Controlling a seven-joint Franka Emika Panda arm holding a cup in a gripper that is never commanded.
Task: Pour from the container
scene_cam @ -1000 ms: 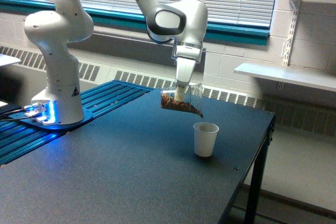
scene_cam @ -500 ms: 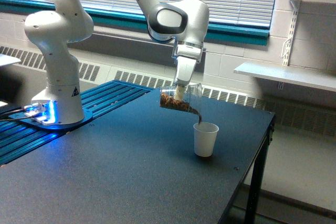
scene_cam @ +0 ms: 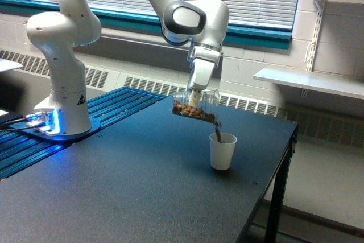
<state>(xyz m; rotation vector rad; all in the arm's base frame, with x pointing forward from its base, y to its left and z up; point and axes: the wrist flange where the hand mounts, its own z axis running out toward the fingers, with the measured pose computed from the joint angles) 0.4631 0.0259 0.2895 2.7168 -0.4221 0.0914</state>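
My arm (scene_cam: 62, 44): glossy white rounded shells, fat cylindrical column. Small black triangle mark low on the column. Wrist joint (scene_cam: 182, 21) has a dark grey ring cap. Base plate (scene_cam: 54, 129) glows blue; dark cables exit at the exterior view's left. Tool (scene_cam: 195, 98) pale, narrow.

Dark table (scene_cam: 142, 197), white paper cup (scene_cam: 222, 152), wall shelf (scene_cam: 310, 81), possibly radiator grilles (scene_cam: 165, 88)

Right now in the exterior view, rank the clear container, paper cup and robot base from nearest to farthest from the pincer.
1. Clear container, held tilted in the pincer.
2. Paper cup, below, toward the view's right.
3. Robot base, far on the view's left.
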